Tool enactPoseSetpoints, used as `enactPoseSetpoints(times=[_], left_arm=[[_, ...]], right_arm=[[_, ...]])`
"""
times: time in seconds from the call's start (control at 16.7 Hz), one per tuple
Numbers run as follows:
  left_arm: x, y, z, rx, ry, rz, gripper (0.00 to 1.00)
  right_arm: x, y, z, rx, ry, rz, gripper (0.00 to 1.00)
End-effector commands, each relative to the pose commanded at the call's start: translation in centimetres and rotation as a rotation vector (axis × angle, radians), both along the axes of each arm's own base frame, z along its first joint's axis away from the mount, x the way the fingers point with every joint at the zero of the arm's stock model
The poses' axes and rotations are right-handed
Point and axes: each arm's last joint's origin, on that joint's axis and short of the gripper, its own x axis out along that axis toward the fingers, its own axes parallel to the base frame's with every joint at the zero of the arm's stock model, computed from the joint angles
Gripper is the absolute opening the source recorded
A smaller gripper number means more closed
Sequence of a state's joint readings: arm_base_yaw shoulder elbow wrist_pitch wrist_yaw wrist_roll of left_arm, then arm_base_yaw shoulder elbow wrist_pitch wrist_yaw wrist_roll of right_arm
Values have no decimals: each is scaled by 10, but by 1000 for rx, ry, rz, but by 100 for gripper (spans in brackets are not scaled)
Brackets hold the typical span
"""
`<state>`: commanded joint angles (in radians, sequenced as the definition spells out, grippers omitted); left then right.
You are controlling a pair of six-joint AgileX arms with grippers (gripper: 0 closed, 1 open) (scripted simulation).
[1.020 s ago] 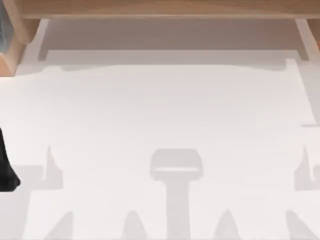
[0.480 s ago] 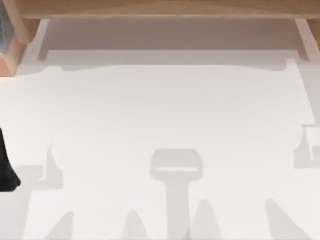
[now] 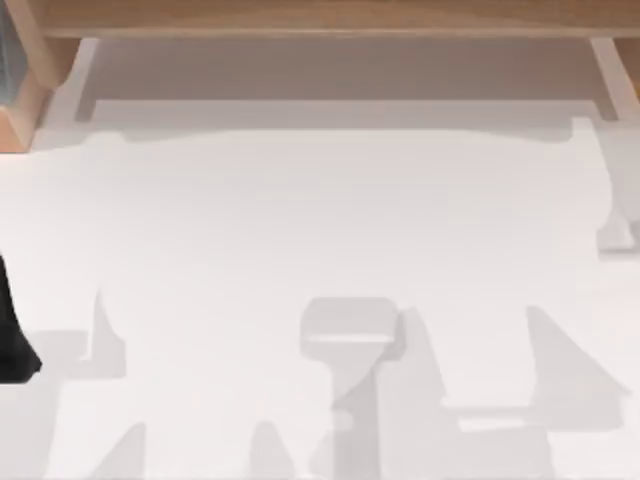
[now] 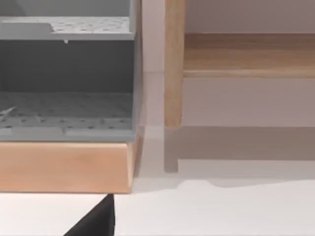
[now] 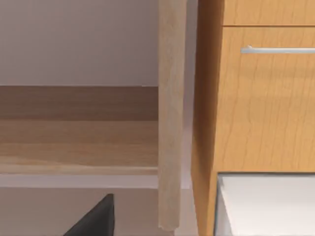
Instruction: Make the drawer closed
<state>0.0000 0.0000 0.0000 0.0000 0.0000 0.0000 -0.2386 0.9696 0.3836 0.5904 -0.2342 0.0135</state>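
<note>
Shadows on the right of the white floor had shifted since half a second before, spreading broad across its near right part, while the left arm kept its place at the left edge. The drawer stood pulled out low on the right, and a grey open-fronted shelf unit ahead of the left gripper, a wooden leg just beside it. The right gripper faced another wooden post and what seemed a shut cabinet front with a silver handle; how wide either gripper stood could not be told.
</note>
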Motion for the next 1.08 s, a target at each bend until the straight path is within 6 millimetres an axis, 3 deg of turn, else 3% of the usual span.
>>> enactPoseSetpoints(times=[0.24,0.66,0.84,1.08], left_arm=[[0,0,0,0,0,0,100],[0,0,0,0,0,0,100],[0,0,0,0,0,0,100],[0,0,0,0,0,0,100]], right_arm=[[24,-14,-2,1,2,-2,100],[27,-17,-5,-6,7,-3,100],[32,-34,-16,-81,18,-31,100],[39,-69,-36,-321,-2,-94,100]])
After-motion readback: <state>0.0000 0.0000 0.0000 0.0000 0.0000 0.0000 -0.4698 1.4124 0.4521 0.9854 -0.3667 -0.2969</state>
